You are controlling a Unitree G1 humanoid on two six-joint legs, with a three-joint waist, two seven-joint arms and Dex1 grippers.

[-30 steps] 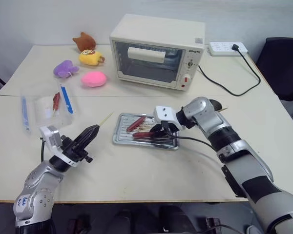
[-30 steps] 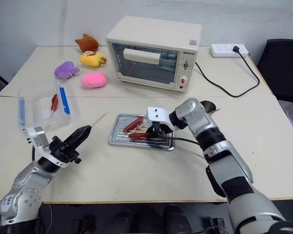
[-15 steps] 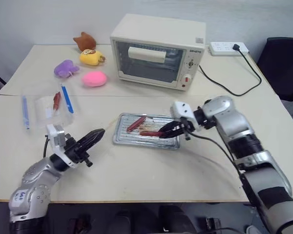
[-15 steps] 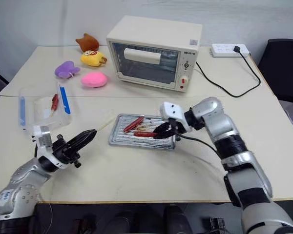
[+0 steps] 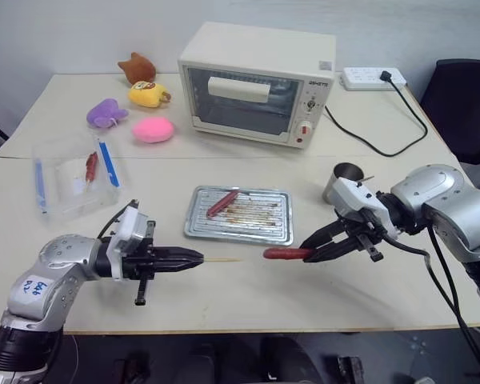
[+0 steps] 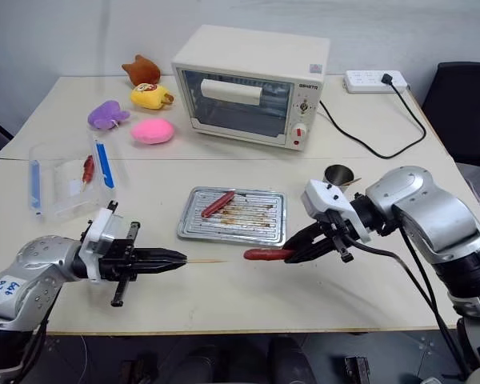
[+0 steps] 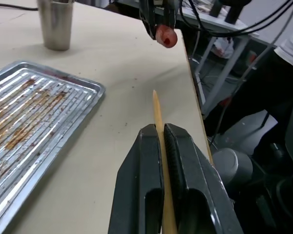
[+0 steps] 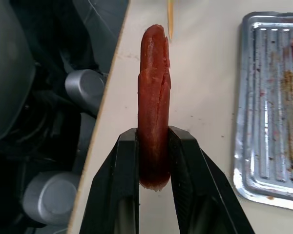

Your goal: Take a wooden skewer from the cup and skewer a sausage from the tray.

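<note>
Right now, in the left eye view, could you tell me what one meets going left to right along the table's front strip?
Left gripper → wooden skewer → sausage → right gripper.

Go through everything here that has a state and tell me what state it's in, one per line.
wooden skewer: clamped in left gripper, level, tip short of the held sausage
sausage: held in right gripper, off the tray
second sausage: lying on tray
toaster oven: door closed
</note>
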